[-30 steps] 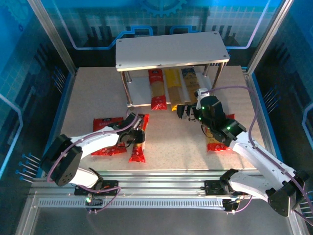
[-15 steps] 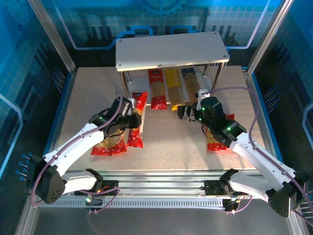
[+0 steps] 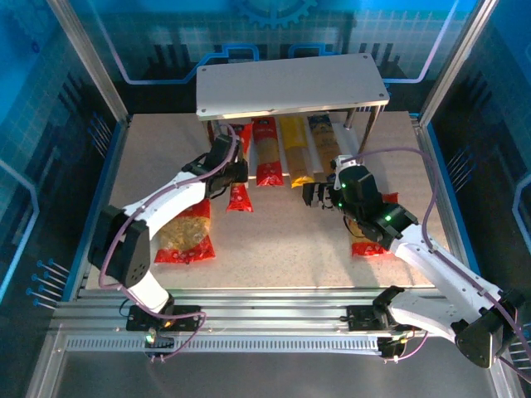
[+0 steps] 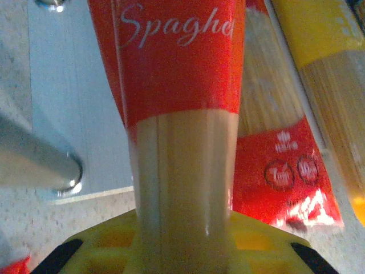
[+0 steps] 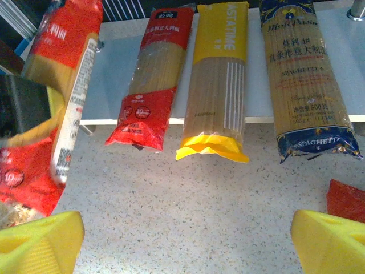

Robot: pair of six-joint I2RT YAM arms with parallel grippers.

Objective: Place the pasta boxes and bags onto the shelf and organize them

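Holding: L gripper (image 3: 226, 171) clamped on red pack (image 3: 239, 199) near mid-length; far end over lower board (image 4: 80, 85) of shelf (image 3: 290, 83).
Pack axis: points away from arm bases, approx parallel w/ shelved packs.
Slot: free strip just left of 2nd red pack (image 3: 265, 153), betw. it and front-left leg (image 4: 51, 165).
Nearer arm: L, at the slot.
R gripper (image 3: 319, 192): jaws wide, empty, hovering just in front of yellow pack (image 3: 293, 157) & blue pack (image 3: 322, 137).
Next (guess): slide pack straight in, mind the leg.
Bags: left bag (image 3: 184, 236) & right bag (image 3: 369, 246) on table, not yet shelved.
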